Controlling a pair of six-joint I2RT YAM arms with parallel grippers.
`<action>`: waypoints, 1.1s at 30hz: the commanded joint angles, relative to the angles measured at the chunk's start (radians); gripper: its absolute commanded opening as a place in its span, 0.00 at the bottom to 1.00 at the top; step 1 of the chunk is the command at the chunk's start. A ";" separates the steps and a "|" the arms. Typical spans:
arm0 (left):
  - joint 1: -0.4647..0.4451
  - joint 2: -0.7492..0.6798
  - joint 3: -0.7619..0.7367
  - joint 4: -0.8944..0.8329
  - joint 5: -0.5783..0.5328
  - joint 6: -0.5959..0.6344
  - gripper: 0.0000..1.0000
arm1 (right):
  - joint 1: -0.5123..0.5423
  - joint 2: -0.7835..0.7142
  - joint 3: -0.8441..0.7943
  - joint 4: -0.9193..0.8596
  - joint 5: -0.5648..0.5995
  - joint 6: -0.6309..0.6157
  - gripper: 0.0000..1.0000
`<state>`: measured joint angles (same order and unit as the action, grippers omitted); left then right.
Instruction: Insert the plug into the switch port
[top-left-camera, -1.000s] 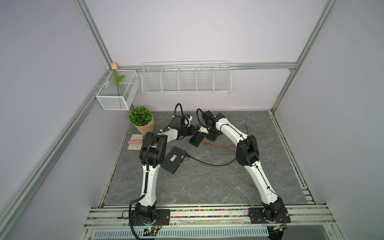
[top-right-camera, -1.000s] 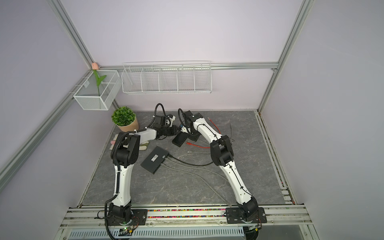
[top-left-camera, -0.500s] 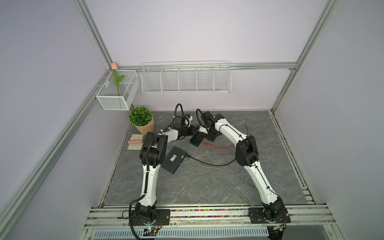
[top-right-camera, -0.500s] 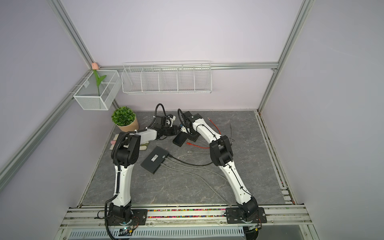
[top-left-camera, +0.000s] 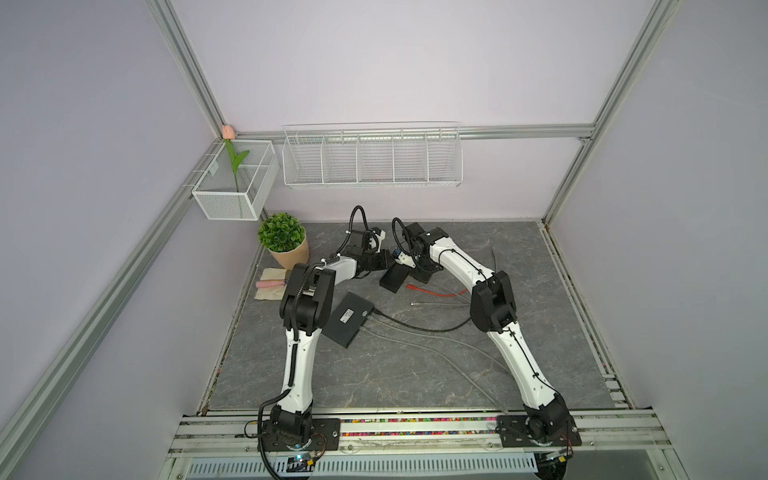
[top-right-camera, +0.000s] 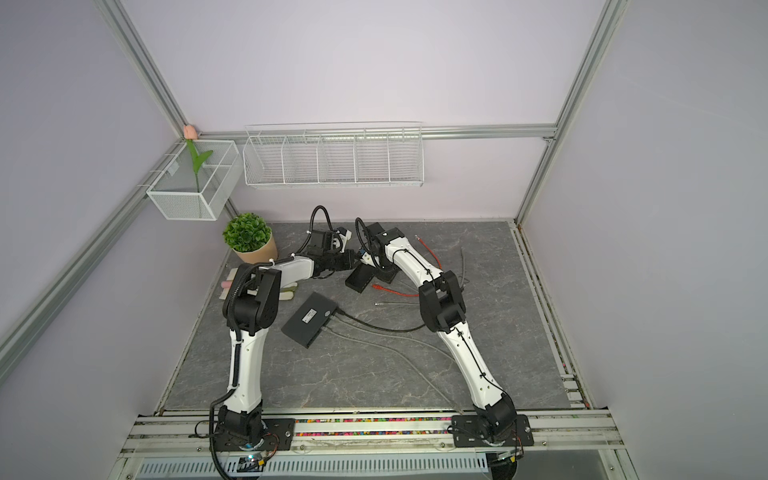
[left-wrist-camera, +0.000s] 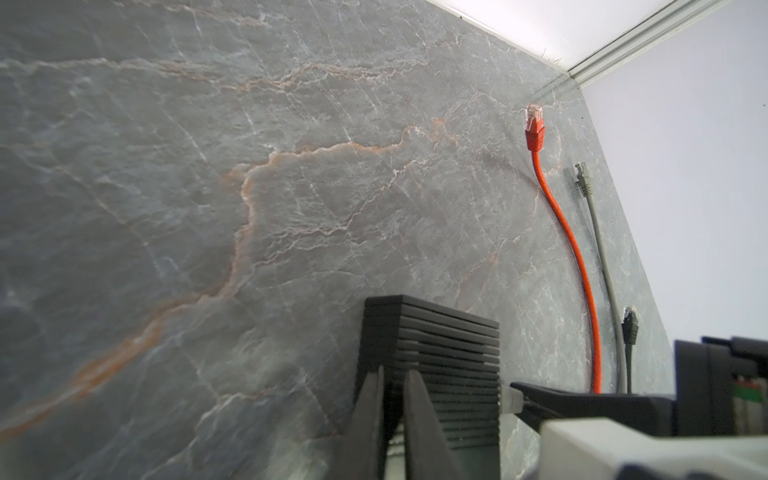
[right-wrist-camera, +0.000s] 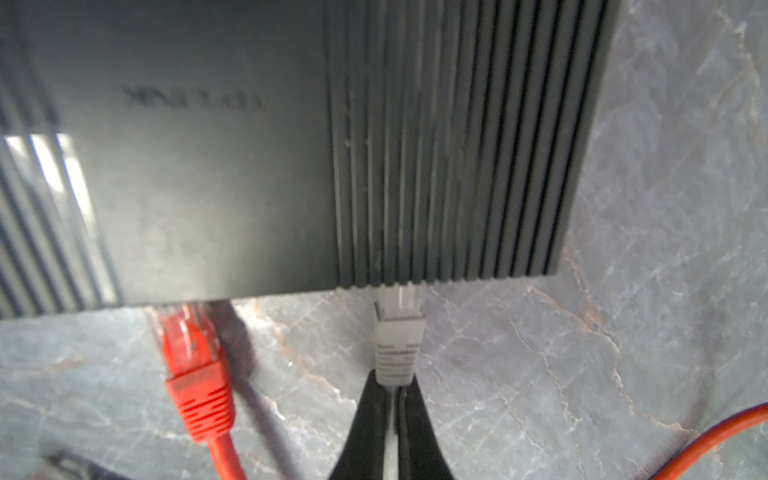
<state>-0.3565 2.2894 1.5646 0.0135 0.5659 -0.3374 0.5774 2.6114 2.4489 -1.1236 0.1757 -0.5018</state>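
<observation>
switch (right-wrist-camera: 249, 174) lettering blurred; plug (right-wrist-camera: 398, 332) tip hidden

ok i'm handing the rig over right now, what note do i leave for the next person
Right gripper: shut on the grey plug, behind its boot.
Left gripper: shut, at the end of the switch; a grip can't be told.
Done: plug tip is in a port, beside the red plug.
Left: push home if not seated, then release.

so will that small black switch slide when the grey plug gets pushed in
Probably light: the switch is a small, thin box loose on the smooth tabletop, so it may slide. The left gripper, shut at its end, may brace it.
</observation>
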 joint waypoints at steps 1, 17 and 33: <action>-0.082 0.054 -0.001 -0.086 0.097 0.014 0.11 | 0.026 0.016 0.040 0.240 -0.141 -0.016 0.06; -0.105 0.109 0.035 -0.135 0.114 0.047 0.11 | 0.026 -0.023 0.035 0.369 -0.234 -0.030 0.06; -0.137 0.157 0.030 -0.114 0.160 0.026 0.10 | 0.029 0.018 0.093 0.480 -0.237 0.010 0.07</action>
<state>-0.3569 2.3585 1.6413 0.0677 0.5358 -0.3019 0.5579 2.6339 2.4737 -1.0439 0.1043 -0.5037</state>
